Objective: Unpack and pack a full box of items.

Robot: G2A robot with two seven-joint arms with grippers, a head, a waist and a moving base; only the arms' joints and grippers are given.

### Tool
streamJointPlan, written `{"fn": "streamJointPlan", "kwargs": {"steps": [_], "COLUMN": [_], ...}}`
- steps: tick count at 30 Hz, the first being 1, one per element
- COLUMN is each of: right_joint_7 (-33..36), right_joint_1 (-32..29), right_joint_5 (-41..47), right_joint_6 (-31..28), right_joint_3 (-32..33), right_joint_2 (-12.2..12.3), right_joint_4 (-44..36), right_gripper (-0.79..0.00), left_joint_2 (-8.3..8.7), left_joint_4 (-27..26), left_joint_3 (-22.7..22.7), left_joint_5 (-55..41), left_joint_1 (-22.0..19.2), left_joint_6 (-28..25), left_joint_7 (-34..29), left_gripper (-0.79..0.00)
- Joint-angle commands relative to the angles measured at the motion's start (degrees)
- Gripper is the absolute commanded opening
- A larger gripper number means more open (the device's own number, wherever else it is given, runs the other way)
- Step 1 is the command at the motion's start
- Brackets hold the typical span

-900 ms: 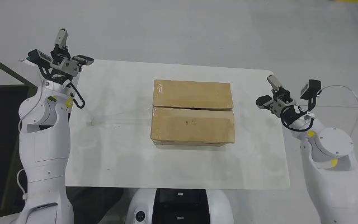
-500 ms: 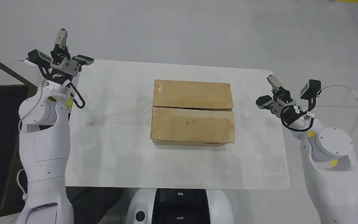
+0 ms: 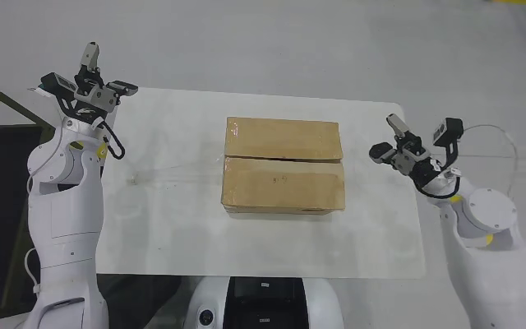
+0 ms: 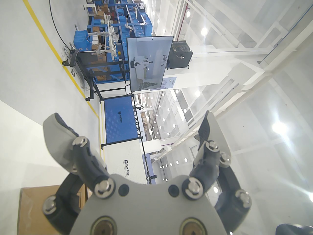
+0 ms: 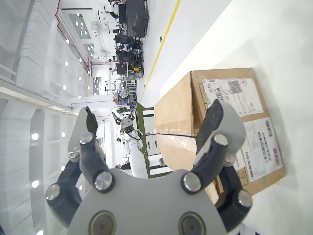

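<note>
Standing closed at the middle of the table [image 3: 164, 214], one box [image 3: 283, 164]: right gripper [image 3: 412, 141], fingers apart, empty, has just edged left toward it; left gripper [image 3: 86, 82], likewise spread, unmoved at far-left corner; unpacking probably imminent.

Box [image 3: 283, 165] mid-table [image 3: 164, 230], between claws

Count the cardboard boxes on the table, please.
1: a closed cardboard box lies at the middle of the white table. Whatever is inside it is hidden.

Left claw [image 4: 131, 116], spread wide and empty, a cardboard box [image 4: 30, 198] corner near its base.
</note>
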Motion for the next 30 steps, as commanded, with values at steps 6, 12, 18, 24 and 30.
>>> {"fn": "streamJointPlan", "kwargs": {"steps": [6, 12, 18, 24, 30], "right_joint_7": [12.3, 20.5, 25.5, 24.2, 23.5], "right_joint_1": [0.8, 1.7, 1.3, 0.4, 0.9], "right_joint_5": [3.8, 5.0, -0.7, -3.8, -7.0], "right_joint_6": [-4.2, -7.4, -10.5, -14.1, -15.1], "right_joint_3": [-0.3, 1.1, 0.2, -0.5, -1.9], "right_joint_2": [0.4, 1.0, 1.7, 1.9, 2.1], "right_joint_4": [1.8, 4.1, 3.7, 4.1, 5.7], "right_gripper": [0.0, 0.0, 0.0, 0.0, 0.0], "left_joint_2": [0.0, 0.0, 0.0, 0.0, 0.0], "left_joint_4": [0.0, 0.0, 0.0, 0.0, 0.0], "left_joint_3": [0.0, 0.0, 0.0, 0.0, 0.0], "left_joint_5": [0.0, 0.0, 0.0, 0.0, 0.0], "left_joint_1": [0.0, 0.0, 0.0, 0.0, 0.0], "left_joint_6": [0.0, 0.0, 0.0, 0.0, 0.0], "left_joint_7": [0.0, 0.0, 0.0, 0.0, 0.0], "left_gripper": [0.0, 0.0, 0.0, 0.0, 0.0]}}
